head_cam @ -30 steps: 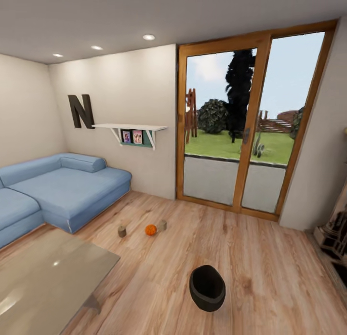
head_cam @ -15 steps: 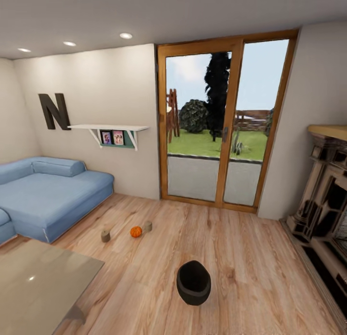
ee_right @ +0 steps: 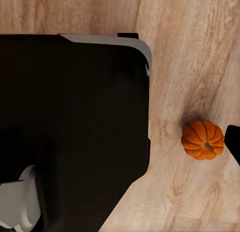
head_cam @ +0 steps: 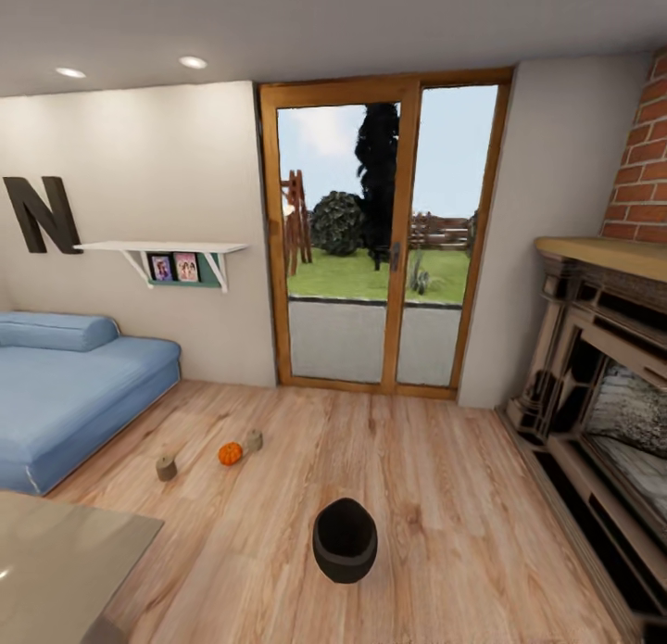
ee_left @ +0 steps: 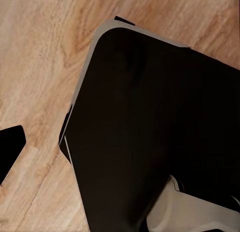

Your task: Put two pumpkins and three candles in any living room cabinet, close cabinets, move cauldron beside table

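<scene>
Lay on the floor (head_cam: 445,496): cauldron (head_cam: 345,539) nearest, pumpkin (head_cam: 230,453) between two candles (head_cam: 166,468) at ten o'clock, table (head_cam: 56,561) at eight.

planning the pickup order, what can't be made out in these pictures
- Table: head view, cut off by the left and bottom edges.
- Candles: head view, too small to show wicks; a third cannot be found.
- Cauldron: head view, dark inside hides any contents.
- Second pumpkin: right wrist view, its place in the room unclear; the other lies between the candles.
</scene>
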Robot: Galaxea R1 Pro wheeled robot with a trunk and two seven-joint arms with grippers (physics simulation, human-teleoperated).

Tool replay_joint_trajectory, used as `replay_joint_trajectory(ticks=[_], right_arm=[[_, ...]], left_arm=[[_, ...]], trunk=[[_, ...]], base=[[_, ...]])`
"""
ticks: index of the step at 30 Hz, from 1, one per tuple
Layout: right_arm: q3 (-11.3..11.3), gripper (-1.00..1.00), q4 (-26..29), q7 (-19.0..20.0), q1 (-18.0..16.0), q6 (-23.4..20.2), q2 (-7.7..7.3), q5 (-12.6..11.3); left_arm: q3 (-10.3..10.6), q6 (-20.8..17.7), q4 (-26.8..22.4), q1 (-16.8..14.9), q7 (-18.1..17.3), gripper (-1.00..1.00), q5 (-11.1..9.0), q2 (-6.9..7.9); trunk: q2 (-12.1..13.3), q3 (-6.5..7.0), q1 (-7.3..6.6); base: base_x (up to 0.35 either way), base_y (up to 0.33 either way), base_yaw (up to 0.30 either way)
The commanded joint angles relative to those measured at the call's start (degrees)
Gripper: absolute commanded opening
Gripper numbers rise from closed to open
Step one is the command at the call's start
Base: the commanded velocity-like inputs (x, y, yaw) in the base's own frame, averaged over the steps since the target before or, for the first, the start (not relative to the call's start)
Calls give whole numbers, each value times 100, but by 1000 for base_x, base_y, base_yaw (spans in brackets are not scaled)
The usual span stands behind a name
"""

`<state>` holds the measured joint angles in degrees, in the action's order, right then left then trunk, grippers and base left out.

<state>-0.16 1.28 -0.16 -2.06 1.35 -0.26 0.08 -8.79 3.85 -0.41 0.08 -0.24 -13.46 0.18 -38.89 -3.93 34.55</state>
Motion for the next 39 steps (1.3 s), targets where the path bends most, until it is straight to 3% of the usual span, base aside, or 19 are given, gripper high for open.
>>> replay_joint_trajectory(ticks=[1, 39], right_arm=[[-2, 100, -5, -2, -5, 14, 0, 1], [-2, 100, -5, -2, -8, 14, 0, 1]], left_arm=[[-43, 13, -4, 1, -3, 100, 2, -1], [-43, 12, -6, 1, -3, 100, 2, -1]], trunk=[[-7, -8, 2], [-7, -8, 2]], base=[[0, 0, -258], [0, 0, -258]])
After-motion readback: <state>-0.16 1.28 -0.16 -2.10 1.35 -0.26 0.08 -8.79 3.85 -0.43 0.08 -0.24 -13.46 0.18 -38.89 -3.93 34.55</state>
